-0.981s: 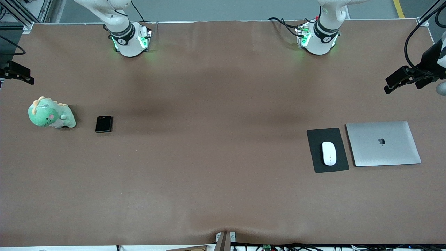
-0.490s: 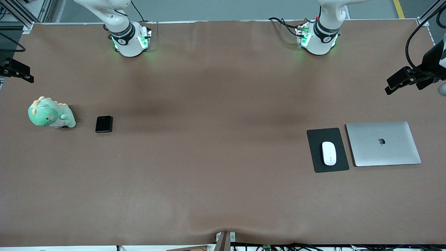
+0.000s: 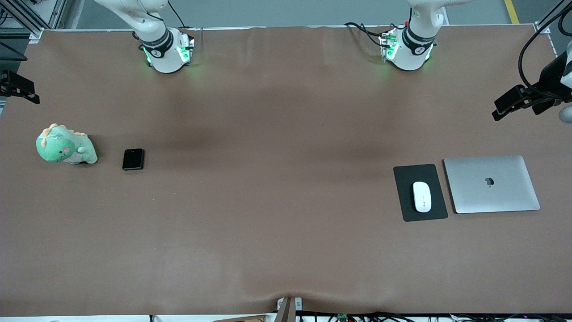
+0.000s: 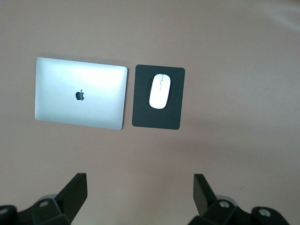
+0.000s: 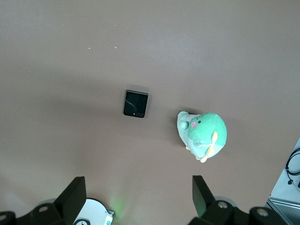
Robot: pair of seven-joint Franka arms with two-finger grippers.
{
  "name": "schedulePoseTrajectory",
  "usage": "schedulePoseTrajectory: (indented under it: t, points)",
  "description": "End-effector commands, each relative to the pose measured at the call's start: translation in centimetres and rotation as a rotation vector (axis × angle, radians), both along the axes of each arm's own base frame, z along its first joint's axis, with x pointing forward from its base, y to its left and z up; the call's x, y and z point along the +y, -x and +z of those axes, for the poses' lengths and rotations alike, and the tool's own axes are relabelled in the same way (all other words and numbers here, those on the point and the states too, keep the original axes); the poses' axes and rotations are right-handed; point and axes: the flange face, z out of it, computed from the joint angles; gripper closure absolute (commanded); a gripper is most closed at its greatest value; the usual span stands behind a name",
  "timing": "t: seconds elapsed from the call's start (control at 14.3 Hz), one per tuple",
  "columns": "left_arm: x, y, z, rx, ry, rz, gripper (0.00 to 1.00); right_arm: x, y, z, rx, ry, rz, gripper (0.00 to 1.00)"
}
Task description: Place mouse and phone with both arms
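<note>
Objects on the table never shifted over that last second: your mouse (image 3: 422,197) sat on its black pad (image 3: 407,179) beside the laptop (image 3: 491,184), your phone (image 3: 133,159) lay flat near the dinosaur toy (image 3: 65,145). Only the grippers drifted slightly, left gripper (image 4: 140,194) and right gripper (image 5: 139,193) both high, jaws spread and empty. That fitted either a start or a finish.

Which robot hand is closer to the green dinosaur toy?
The right one. The right gripper hangs open at the right arm's end of the table, where the dinosaur toy sits beside the phone. The left gripper, open too, is at the left arm's end.
</note>
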Motion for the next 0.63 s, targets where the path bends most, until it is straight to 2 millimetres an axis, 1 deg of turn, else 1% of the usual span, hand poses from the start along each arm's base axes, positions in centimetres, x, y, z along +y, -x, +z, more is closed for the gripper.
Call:
schedulePoseTrajectory:
  t: [0.0, 0.07, 0.14, 0.35, 0.56]
  points:
    - [-0.52, 0.18, 0.54, 0.016, 0.013, -0.031, 0.0, -0.18, 0.74, 0.93, -0.015, -0.006, 0.009, 0.0]
    - [-0.68, 0.34, 0.58, 0.02, 0.011, -0.034, 0.0, -0.11, 0.48, 1.49, -0.027, -0.008, 0.01, 0.0]
    - [-0.83, 0.46, 0.61, 0.024, 0.009, -0.037, 0.0, 0.11, 0.33, 1.56, -0.03, -0.007, 0.014, 0.0]
    - [-1.0, 0.5, 0.6, 0.026, 0.009, -0.042, 0.0, 0.51, 0.16, 1.51, -0.034, -0.008, 0.022, 0.0]
    - [-1.01, 0.54, 0.61, 0.026, 0.008, -0.066, 0.0, 0.77, 0.04, 1.31, -0.04, -0.069, -0.019, 0.0]
